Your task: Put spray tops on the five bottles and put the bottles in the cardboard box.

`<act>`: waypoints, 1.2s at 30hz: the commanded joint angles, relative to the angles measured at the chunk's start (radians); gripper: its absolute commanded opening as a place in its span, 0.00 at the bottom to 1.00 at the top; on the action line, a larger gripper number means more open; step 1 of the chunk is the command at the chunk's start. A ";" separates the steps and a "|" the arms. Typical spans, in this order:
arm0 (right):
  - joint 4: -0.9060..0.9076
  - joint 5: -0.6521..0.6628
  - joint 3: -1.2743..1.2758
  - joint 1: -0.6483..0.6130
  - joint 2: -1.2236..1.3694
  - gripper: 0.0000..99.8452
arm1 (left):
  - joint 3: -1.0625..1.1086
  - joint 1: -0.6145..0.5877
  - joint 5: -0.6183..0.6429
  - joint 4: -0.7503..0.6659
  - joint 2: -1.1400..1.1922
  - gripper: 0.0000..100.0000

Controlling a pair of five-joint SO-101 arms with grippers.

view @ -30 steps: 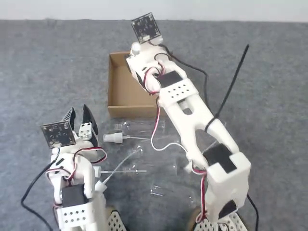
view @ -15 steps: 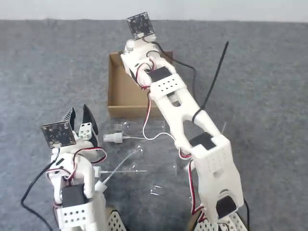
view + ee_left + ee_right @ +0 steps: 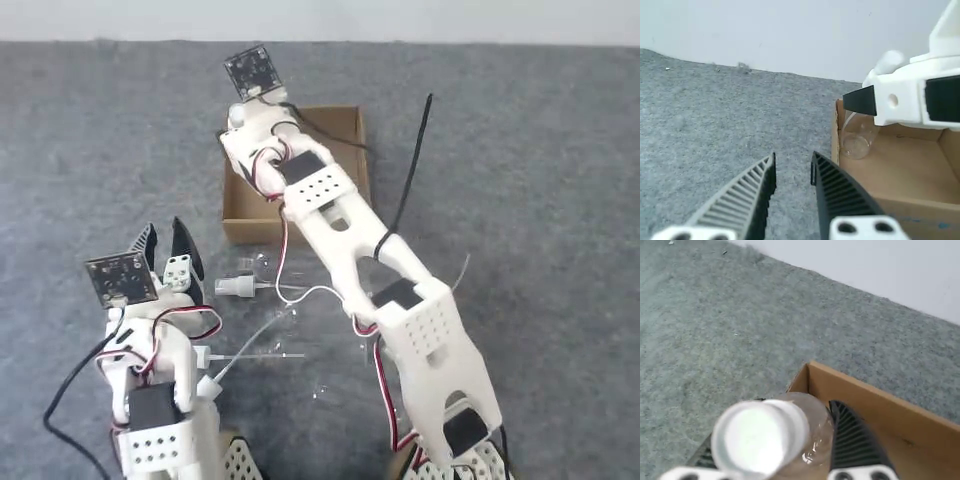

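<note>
Since the earlier frames, the right arm has been swung leftward above the brown cardboard box [image 3: 245, 215]. From above, the left gripper [image 3: 165, 238] is seen spread open, near a loose white spray top [image 3: 237, 287] on the grey carpet [image 3: 90, 150]. From the left wrist, a clear plastic bottle [image 3: 856, 142] is seen over the box, just beside one wall. From the right wrist, the right gripper [image 3: 772, 422] is seen pinching this bottle.
</note>
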 commanded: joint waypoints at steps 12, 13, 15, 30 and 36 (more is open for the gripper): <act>0.001 -0.005 -0.075 -0.056 0.065 0.01 | -0.001 -0.003 -0.011 0.003 -0.008 0.11; 0.001 -0.003 -0.075 -0.054 0.070 0.01 | -0.001 -0.003 -0.011 0.003 -0.008 0.11; -0.001 -0.003 -0.075 -0.053 0.077 0.01 | -0.001 -0.003 -0.011 0.003 -0.008 0.11; -0.035 -0.006 -0.075 -0.027 0.117 0.16 | -0.001 -0.003 -0.011 0.003 -0.006 0.11; -0.041 -0.002 -0.075 -0.025 0.119 0.21 | -0.001 -0.003 -0.011 0.003 -0.006 0.11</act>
